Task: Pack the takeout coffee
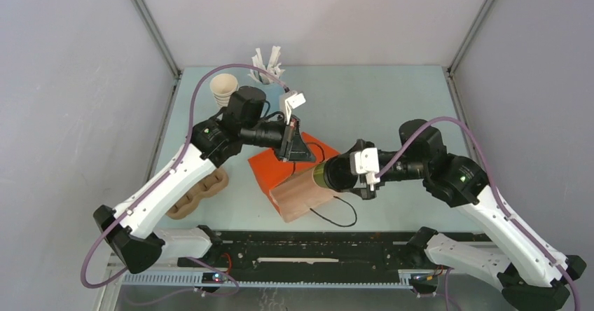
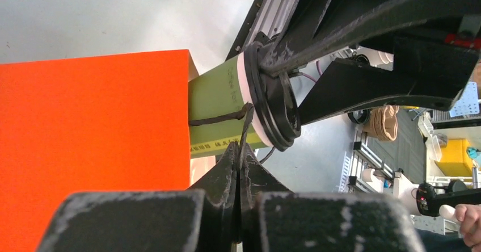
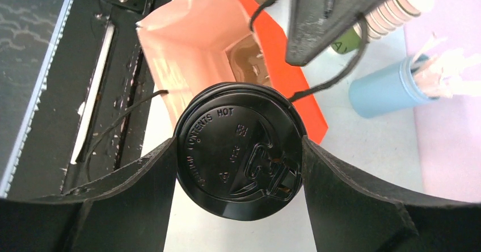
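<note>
The takeout coffee, a green cup (image 2: pixel 218 101) with a black lid (image 3: pixel 238 150), is held on its side in my right gripper (image 3: pixel 238 164), whose fingers (image 3: pixel 142 184) press both sides near the lid. The cup's base sits at the open mouth of the orange paper bag (image 1: pixel 291 167), which lies on the table. In the top view the cup (image 1: pixel 323 174) is at the bag's right end, with my right gripper (image 1: pixel 336 174) around it. My left gripper (image 2: pixel 243 150) is shut on the bag's black cord handle (image 2: pixel 218 118) and holds it up; in the top view it (image 1: pixel 291 143) is above the bag.
A brown pulp cup carrier (image 1: pixel 199 192) lies left of the bag. A stack of cream-and-green cups (image 1: pixel 224 90) and a light blue cup of white sticks (image 1: pixel 270 69) stand at the back left. The bag's second cord handle (image 1: pixel 336 216) trails toward the front rail.
</note>
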Controlling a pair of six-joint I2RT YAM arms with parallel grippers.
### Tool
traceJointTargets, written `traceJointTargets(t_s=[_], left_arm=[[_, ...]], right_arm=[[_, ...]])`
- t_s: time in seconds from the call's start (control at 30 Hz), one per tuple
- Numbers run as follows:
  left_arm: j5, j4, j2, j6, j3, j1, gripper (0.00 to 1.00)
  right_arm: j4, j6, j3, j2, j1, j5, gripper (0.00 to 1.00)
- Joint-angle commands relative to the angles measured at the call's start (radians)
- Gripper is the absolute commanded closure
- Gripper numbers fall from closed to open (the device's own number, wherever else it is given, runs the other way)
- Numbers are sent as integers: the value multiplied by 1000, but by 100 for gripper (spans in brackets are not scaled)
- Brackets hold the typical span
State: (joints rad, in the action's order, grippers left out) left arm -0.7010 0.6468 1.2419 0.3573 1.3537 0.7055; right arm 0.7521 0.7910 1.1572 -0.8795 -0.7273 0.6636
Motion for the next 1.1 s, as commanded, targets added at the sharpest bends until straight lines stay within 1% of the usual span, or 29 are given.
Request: traceJointTargets(t_s=[0.0, 0.07, 0.17, 0.27, 0.33, 0.53, 0.67, 0.87, 0.97, 1.07], left_arm=[[3, -2, -45, -14, -11, -6, 100], [-6, 7, -50, -19, -11, -6, 100], [-5, 29, -58, -33, -1, -12, 100], [-15, 49, -63, -49, 17, -27, 100], [-14, 76, -62, -67, 28, -30, 100], [-35, 73, -93, -58, -11, -32, 100], [-34, 12, -139, -12, -66, -31, 100], [-42, -25, -173, 15, -99, -32, 100], [-44, -44, -186, 22, -113, -32, 100], [-67, -76, -190, 42, -125, -31, 100]], right_arm=[[0, 188, 0, 0, -64, -28, 50], [-15, 247, -19, -7, -102, -49, 49], [-19, 331, -28, -34, -183, -126, 46], [-25, 405, -43, -75, -264, -225, 48], [-45, 436, -61, -94, -301, -261, 47], [-114, 547, -105, -156, -350, -371, 48], [-173, 593, -113, -215, -382, -413, 47], [-288, 604, -112, -300, -422, -426, 43], [-289, 607, -108, -321, -429, -417, 43], [-270, 602, -107, -338, -429, -422, 46]])
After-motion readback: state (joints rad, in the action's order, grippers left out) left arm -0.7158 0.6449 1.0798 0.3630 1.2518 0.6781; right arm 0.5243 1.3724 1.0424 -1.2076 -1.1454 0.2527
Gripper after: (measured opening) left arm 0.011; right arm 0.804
